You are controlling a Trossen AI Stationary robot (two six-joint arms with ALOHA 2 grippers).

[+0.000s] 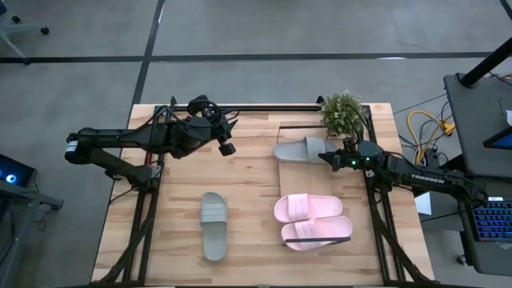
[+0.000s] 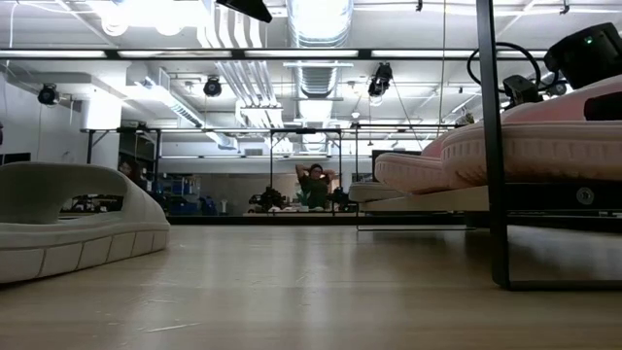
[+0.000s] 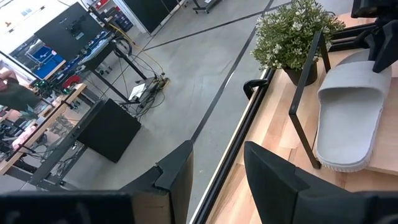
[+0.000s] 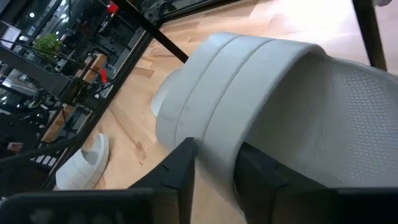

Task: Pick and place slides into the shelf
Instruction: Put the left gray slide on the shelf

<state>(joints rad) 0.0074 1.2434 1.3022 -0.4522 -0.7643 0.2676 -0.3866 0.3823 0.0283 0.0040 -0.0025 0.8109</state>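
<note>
One grey-green slide [image 1: 300, 150] lies on the far end of the shelf [image 1: 356, 188]. The pale pink pair [image 1: 312, 220] lies on the shelf's near end. The second grey-green slide [image 1: 214, 225] rests sole down on the tabletop to the shelf's left, and it also shows in the low view [image 2: 68, 219]. My right gripper [image 1: 329, 158] is at the right end of the slide on the shelf, shut on it. My left gripper [image 1: 227, 147] is open and empty, raised over the table's far middle. My right gripper holds the grey-green slide at its strap end, on the edge by the strap [image 4: 214, 158], between its two fingers. The fingers come nearly level from the table's right side. The slide rests sole down on the shelf board.
A small potted plant [image 1: 342, 112] stands at the shelf's far right corner. The shelf's thin black frame [image 2: 496, 146] rises around the board. A monitor and cables lie beyond the table's right edge. Bare tabletop lies between the loose slide and the shelf.
</note>
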